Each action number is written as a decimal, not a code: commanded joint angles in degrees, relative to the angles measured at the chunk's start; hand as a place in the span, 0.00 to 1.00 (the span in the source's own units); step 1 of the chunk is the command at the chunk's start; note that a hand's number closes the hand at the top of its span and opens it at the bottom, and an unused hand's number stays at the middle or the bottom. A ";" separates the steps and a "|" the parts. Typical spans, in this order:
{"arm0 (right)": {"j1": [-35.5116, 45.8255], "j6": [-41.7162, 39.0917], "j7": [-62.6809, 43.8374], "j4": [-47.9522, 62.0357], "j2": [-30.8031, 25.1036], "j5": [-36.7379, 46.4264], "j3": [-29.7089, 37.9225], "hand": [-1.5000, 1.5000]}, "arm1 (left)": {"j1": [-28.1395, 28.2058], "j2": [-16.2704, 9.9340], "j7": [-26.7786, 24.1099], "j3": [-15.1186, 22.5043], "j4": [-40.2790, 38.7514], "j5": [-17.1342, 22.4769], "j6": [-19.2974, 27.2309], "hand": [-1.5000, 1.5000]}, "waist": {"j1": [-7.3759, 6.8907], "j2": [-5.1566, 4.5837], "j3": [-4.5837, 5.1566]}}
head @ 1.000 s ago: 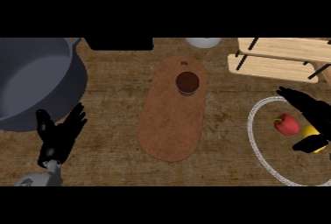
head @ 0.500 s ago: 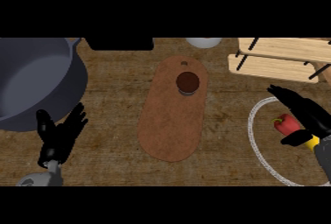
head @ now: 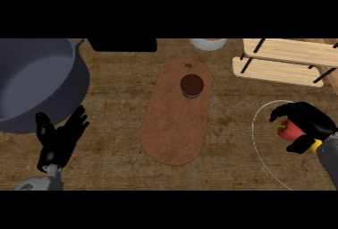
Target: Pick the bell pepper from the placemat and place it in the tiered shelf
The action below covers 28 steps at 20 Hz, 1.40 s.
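A red bell pepper (head: 289,130) lies at the right, inside a thin white oval ring (head: 256,134) that marks a see-through placemat on the wooden counter. My right hand (head: 310,121) is on top of the pepper with fingers and thumb curled round it, hiding part of it. The tiered shelf (head: 285,59), light wood slats on black legs, stands at the upper right, a short way beyond the hand. My left hand (head: 59,141) rests open at the lower left, fingers up, holding nothing.
A brown oval board (head: 175,129) lies in the middle with a dark round cup (head: 192,85) on its far end. A large grey pot (head: 33,82) fills the upper left. A white bowl (head: 209,43) and a black object (head: 122,44) sit at the back.
My right hand has come down over the bell pepper and curled its fingers round it. The left hand has stayed put.
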<state>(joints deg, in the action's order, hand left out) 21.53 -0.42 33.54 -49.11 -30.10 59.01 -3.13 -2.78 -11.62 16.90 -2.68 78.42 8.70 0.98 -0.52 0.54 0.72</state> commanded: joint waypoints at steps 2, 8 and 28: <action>-0.01 2.52 3.80 4.30 3.28 -0.30 0.22 1.00 | -0.26 0.54 -2.21 -0.44 -3.37 -0.70 -0.47 0.50 | 0.18 -0.70 -0.74; -4.75 3.59 10.50 -1.62 3.59 -3.64 1.47 1.00 | 3.76 0.43 -2.31 -0.51 -0.73 -0.61 -0.67 0.50 | 0.68 -0.34 -0.71; 9.12 -17.14 -53.38 -46.90 19.88 -15.36 13.69 1.00 | 3.01 -0.12 0.38 -1.57 0.98 0.02 -0.18 0.50 | 3.26 0.82 -0.48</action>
<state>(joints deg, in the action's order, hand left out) 27.42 -14.35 -7.18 -84.89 -11.94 44.34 9.35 0.47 -11.75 16.97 -4.44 79.51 8.57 1.28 2.87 1.61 0.25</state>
